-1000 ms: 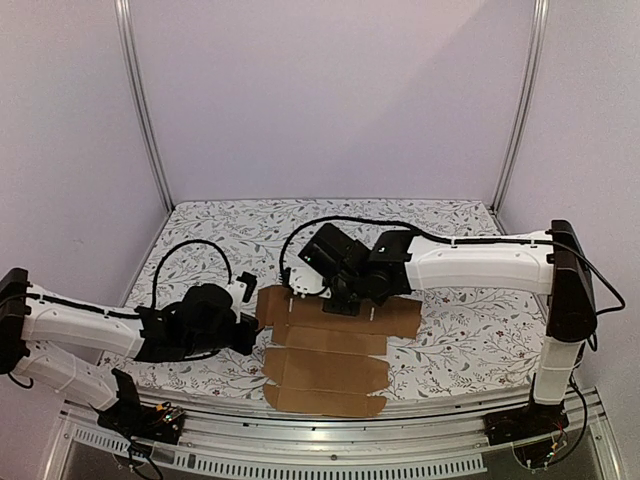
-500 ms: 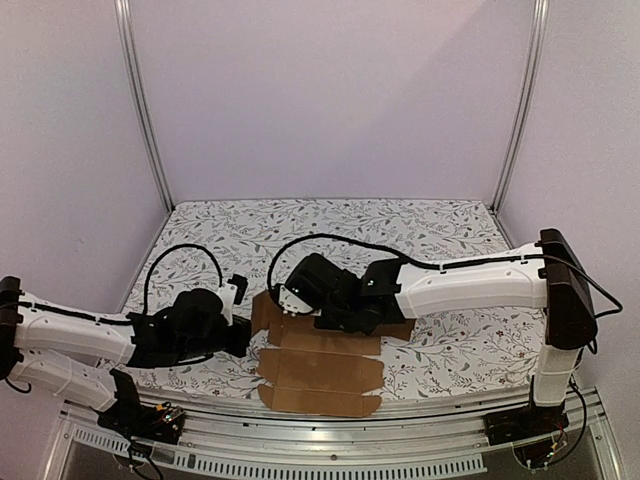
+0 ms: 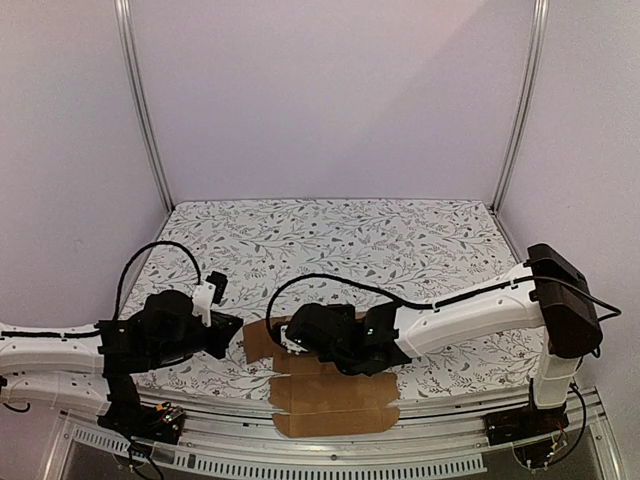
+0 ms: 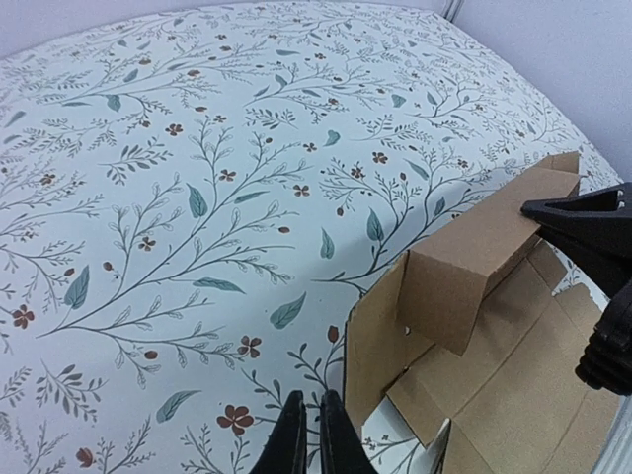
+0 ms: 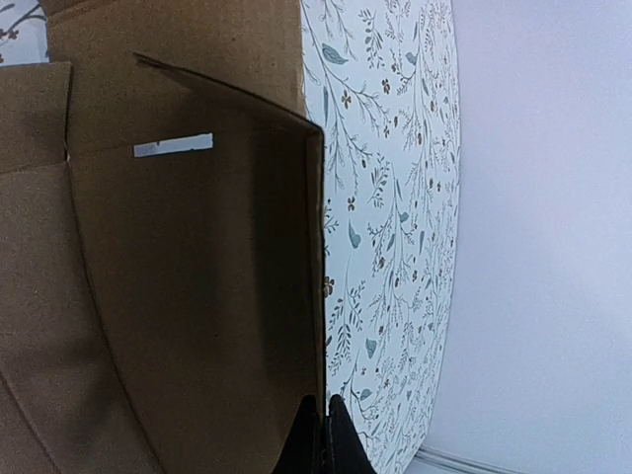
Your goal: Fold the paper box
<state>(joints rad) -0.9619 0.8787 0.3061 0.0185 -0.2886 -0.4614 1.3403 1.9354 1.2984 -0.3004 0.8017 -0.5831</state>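
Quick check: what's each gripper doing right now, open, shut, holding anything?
Left gripper: nearly closed, holding nothing, beside the paper box.
Right gripper: shut on a raised panel of the paper box.

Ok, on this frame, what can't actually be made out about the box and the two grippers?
- Top external: the part of the paper box beneath the right gripper is covered by the gripper itself, so any contact there is hidden.
- Right wrist: the fingertips are in view just above the bottom edge; whether they pinch the raised panel is unclear.
- Left wrist: the left gripper is cut off at the bottom edge.
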